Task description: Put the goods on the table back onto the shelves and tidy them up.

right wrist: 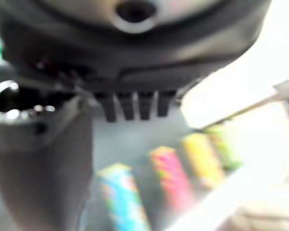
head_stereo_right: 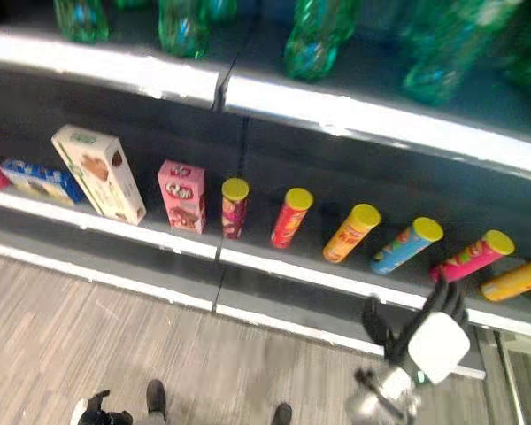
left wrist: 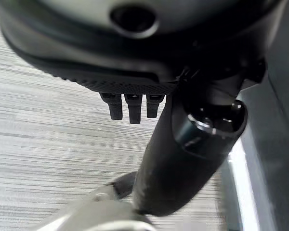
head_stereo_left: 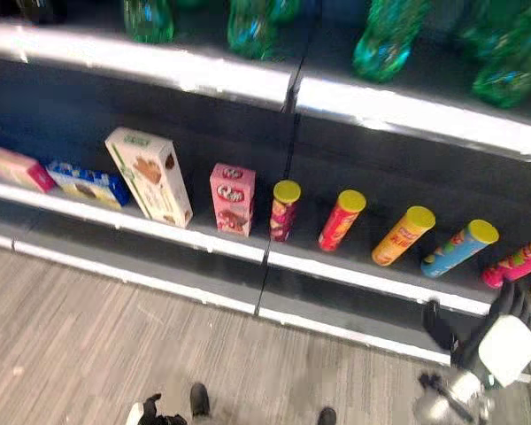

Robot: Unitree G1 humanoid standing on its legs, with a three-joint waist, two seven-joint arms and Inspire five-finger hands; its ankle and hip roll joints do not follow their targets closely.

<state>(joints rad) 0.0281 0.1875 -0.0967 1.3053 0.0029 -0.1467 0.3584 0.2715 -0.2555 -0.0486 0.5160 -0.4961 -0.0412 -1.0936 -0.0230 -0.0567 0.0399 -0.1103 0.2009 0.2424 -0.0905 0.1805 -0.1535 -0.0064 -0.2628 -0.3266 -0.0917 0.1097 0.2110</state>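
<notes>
Left eye view has the right hand (head_stereo_left: 488, 332) raised in front of the lower shelf's white front edge (head_stereo_left: 372, 282), dark fingers straight and loosely spread, holding nothing, a white cover on its back. Just above and beyond the fingers stands a pink cardboard tube (head_stereo_left: 516, 263) with a yellow lid; to the hand's left a row of yellow-capped tubes stands upright on the dark shelf: a blue one (head_stereo_left: 457, 249), an orange one (head_stereo_left: 403, 235), a red one (head_stereo_left: 341, 220) and a dark pink one. Further left stand a pink carton (head_stereo_left: 233, 198) and a tall cream biscuit box (head_stereo_left: 150, 176), then a flat blue box (head_stereo_left: 90, 183). Green plastic bottles (head_stereo_left: 382, 39) sit on the shelf above.

The right eye view adds an orange tube (head_stereo_right: 517, 279) standing right of the pink one. The right wrist view shows straight fingertips (right wrist: 133, 106) over blurred tubes. The left wrist view shows the left hand (left wrist: 135, 67) above grey striped floor (left wrist: 48, 144), fingertips straight, empty.
</notes>
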